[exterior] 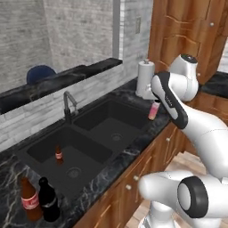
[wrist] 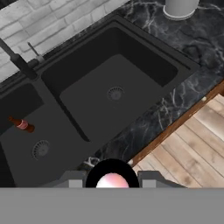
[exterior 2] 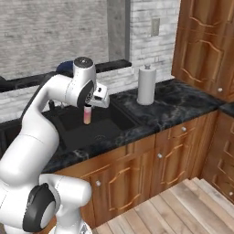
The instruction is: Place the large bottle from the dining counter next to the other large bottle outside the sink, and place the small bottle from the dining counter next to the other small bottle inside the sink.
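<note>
The tool is closed on the small pink bottle, it seems, above the sink edge.

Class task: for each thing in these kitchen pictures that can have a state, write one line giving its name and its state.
Gripper: jaws shut on the small pink bottle.
Small pink bottle: upright, held in the air above the sink's edge.
Other small bottle: upright inside the sink's left basin.
Black bottle: upright on the counter, beside the amber bottle.
Amber bottle: upright on the counter.
Faucet: no water running.
Paper towel roll: upright.
</note>
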Robot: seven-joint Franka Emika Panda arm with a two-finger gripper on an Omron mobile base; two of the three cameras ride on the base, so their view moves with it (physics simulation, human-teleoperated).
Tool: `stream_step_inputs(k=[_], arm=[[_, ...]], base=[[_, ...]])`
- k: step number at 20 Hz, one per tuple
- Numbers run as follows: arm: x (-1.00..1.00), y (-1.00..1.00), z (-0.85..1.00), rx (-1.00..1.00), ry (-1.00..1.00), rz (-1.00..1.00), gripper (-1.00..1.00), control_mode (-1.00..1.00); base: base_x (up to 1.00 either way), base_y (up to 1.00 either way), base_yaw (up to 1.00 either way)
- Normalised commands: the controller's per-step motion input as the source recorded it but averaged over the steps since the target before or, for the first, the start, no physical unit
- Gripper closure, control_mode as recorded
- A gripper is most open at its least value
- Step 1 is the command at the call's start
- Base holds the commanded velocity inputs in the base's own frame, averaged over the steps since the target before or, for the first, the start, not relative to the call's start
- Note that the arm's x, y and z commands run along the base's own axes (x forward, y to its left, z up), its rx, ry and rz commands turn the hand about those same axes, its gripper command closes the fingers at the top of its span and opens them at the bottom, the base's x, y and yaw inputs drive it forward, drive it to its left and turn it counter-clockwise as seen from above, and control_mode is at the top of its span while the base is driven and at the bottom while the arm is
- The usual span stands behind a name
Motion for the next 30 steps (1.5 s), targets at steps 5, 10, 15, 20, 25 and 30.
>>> stream_step_inputs(k=[5, 10, 15, 20, 25, 30], arm=[[0.00, 0.00, 0.00, 0.00, 0.00, 0.00, 1.00, 1.00], [0.00, 0.00, 0.00, 0.00, 0.00, 0.00, 1.00, 1.00], [0.00, 0.00, 0.00, 0.00, 0.00, 0.00, 1.00, 1.00], [0.00, 0.00, 0.00, 0.00, 0.00, 0.00, 1.00, 1.00], [0.00, 0.00, 0.00, 0.00, 0.00, 0.00, 1.00, 1.00], [0.00, 0.00, 0.00, 0.00, 0.00, 0.00, 1.00, 1.00]], base=[[0.00, 0.00, 0.25], [0.00, 0.00, 0.25], [0.00, 0.00, 0.25], [-0.02, 0.00, 0.25], [-0.02, 0.00, 0.25], [0.00, 0.00, 0.25]])
